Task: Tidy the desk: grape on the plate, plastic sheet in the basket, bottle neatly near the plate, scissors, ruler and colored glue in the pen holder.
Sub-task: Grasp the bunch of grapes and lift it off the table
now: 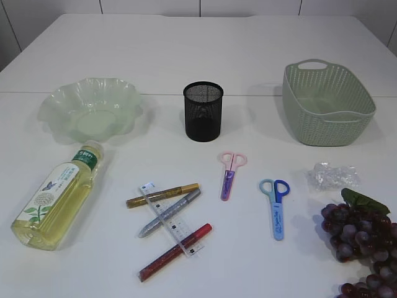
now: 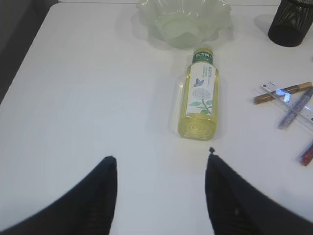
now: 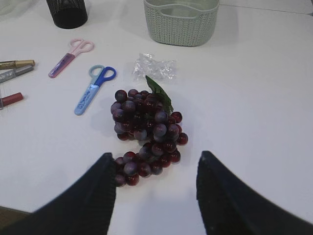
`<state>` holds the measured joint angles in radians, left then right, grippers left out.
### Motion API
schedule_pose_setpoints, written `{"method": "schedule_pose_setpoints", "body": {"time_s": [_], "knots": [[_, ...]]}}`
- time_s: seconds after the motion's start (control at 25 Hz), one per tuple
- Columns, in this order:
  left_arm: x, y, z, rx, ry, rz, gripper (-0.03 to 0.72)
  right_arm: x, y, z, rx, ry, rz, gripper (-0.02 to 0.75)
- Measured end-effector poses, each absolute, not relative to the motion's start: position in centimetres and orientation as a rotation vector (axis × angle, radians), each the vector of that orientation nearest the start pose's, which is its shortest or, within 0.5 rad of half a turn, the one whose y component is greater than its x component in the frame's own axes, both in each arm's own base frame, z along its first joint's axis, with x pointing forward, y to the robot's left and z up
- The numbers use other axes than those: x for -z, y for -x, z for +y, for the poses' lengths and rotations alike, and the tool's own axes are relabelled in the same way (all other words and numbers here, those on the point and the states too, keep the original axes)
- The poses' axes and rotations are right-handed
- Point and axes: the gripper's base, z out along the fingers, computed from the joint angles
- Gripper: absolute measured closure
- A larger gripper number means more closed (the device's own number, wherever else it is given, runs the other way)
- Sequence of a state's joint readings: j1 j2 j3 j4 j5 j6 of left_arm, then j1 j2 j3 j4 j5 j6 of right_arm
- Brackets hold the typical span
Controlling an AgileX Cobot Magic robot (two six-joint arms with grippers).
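The grape bunch (image 1: 363, 239) (image 3: 144, 129) lies at the front right, just ahead of my open right gripper (image 3: 155, 161). The crumpled plastic sheet (image 1: 333, 176) (image 3: 155, 67) lies beyond it. The bottle (image 1: 57, 194) (image 2: 198, 94) lies on its side below the pale green plate (image 1: 93, 110) (image 2: 182, 20), ahead of my open left gripper (image 2: 161, 159). Pink scissors (image 1: 229, 174) (image 3: 68, 56), blue scissors (image 1: 276, 205) (image 3: 93, 89), a clear ruler (image 1: 170, 218) and gold, silver and red glue pens (image 1: 167, 214) (image 2: 293, 98) lie mid-table. The black mesh pen holder (image 1: 203, 110) stands behind. Neither gripper shows in the exterior view.
The green woven basket (image 1: 327, 102) (image 3: 181, 19) stands at the back right and looks empty. The table's left edge shows in the left wrist view (image 2: 24, 58), with dark floor beyond it.
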<state>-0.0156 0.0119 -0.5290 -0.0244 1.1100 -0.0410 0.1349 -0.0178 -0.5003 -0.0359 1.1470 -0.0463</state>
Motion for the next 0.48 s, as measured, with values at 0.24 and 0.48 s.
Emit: {"method": "schedule_pose_setpoints", "body": {"time_s": [0.24,0.48], "knots": [[-28.14,0.86,-0.19,0.064,0.024,2.077,0.274,-27.04,1.10,-0.45,-0.010,0.187,2.104,0.311],[-28.14,0.86,-0.19,0.064,0.024,2.077,0.282,-27.04,1.10,-0.45,-0.010,0.187,2.104,0.310]]}}
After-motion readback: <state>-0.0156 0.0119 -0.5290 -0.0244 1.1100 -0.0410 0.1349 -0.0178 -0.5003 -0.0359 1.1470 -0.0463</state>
